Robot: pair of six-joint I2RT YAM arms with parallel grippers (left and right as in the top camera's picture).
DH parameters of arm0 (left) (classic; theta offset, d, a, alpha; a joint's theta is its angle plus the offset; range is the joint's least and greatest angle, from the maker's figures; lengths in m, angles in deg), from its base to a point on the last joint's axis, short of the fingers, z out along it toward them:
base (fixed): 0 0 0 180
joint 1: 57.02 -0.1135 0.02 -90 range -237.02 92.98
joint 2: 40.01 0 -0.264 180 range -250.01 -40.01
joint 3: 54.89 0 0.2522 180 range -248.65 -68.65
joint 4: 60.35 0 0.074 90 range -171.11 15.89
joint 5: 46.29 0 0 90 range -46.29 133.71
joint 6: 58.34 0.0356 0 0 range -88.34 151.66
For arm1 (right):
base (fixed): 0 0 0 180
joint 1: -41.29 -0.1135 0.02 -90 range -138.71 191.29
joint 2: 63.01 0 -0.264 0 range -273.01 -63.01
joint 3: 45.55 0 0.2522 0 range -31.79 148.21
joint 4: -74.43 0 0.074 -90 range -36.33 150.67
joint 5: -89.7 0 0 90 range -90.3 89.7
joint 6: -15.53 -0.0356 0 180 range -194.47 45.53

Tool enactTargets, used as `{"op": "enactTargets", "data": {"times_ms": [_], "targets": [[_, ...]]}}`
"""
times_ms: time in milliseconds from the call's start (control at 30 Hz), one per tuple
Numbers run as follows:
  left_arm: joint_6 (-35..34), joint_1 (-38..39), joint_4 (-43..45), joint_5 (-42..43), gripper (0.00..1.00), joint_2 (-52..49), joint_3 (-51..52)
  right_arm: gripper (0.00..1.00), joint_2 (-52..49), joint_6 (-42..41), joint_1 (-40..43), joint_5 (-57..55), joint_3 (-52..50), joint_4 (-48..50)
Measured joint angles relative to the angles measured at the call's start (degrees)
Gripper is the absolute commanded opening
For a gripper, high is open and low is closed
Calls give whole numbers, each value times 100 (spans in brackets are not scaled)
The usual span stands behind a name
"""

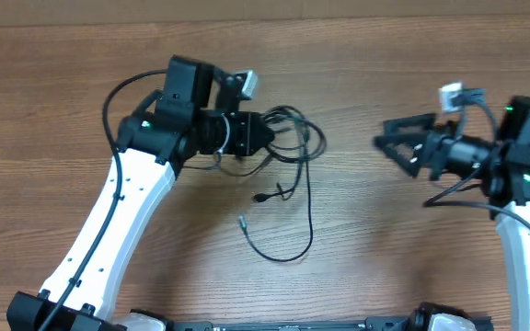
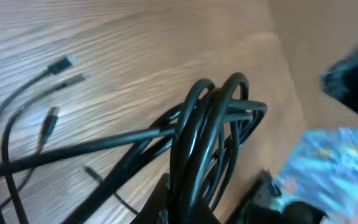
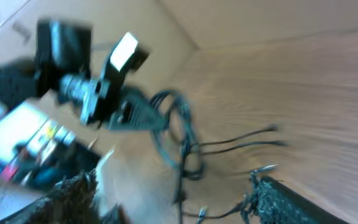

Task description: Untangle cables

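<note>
Pinching the looped cables (image 2: pixel 201 130) left of frame centre, the left gripper (image 1: pixel 267 136) holds the tangle above the worktop (image 1: pixel 366 267); the right gripper (image 1: pixel 396 145) hangs spread, empty, far right, probably readying a pull.

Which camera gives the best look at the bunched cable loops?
Left wrist: the cable loops fill the frame close up, with the strands distinct. Overhead shows them small but whole. Right wrist shows them distant and blurred.
</note>
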Motion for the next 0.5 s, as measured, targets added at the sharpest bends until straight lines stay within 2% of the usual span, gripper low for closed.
{"op": "enactTargets", "data": {"times_ms": [100,167,333,500], "targets": [[254,289,160,321,4,0,0,53,0,787,-741,-48,-2,-291],[317,450,170,400,4,0,0,47,2,1016,-1091,-240,-2,-328],[352,719,175,479,4,0,0,23,2,1294,-1613,-855,-2,-328],[341,748,181,457,4,0,0,15,2,1381,-1672,-1213,-2,-369]]}}
